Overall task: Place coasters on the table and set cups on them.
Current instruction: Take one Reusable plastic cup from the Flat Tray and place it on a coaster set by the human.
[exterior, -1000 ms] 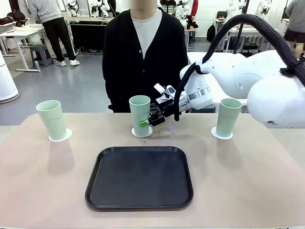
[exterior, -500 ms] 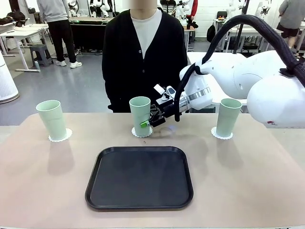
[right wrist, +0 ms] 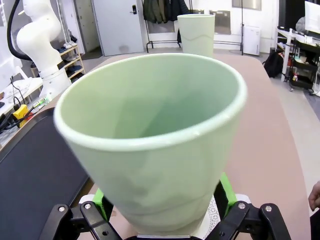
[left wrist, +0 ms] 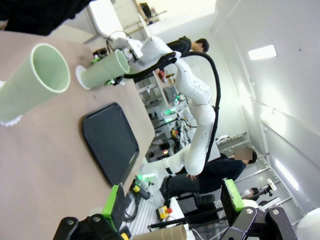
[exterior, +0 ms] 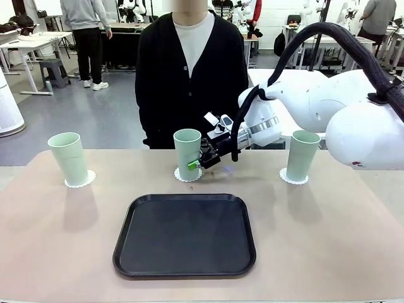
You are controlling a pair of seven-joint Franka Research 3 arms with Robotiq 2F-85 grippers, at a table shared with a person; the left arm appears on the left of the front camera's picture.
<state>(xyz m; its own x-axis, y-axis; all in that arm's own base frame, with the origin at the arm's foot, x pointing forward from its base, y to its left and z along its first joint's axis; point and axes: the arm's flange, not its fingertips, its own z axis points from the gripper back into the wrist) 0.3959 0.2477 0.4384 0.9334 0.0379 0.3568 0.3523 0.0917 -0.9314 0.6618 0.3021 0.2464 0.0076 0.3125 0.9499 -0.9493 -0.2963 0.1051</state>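
A wide beige table (exterior: 57,252) with rounded corners fills the near half of the scene. A black rounded-corner tray (exterior: 184,235) lies at its near centre. Along the far side stand three mint-green cups, each upright on a white scalloped coaster: a left cup (exterior: 69,158) on the left coaster (exterior: 80,179), a middle cup (exterior: 187,153) on the middle coaster (exterior: 187,175), and a right cup (exterior: 302,154) on the right coaster (exterior: 293,177).

The right gripper (exterior: 198,162) reaches in from the right to the middle cup's base; in its wrist view its green-padded fingers (right wrist: 226,192) stand spread on either side of the cup. The left gripper (left wrist: 172,200) hangs off the table with its fingers wide apart.

A person in a black cardigan (exterior: 189,72) stands at the far edge. Behind are grey flooring, white tables and other people.
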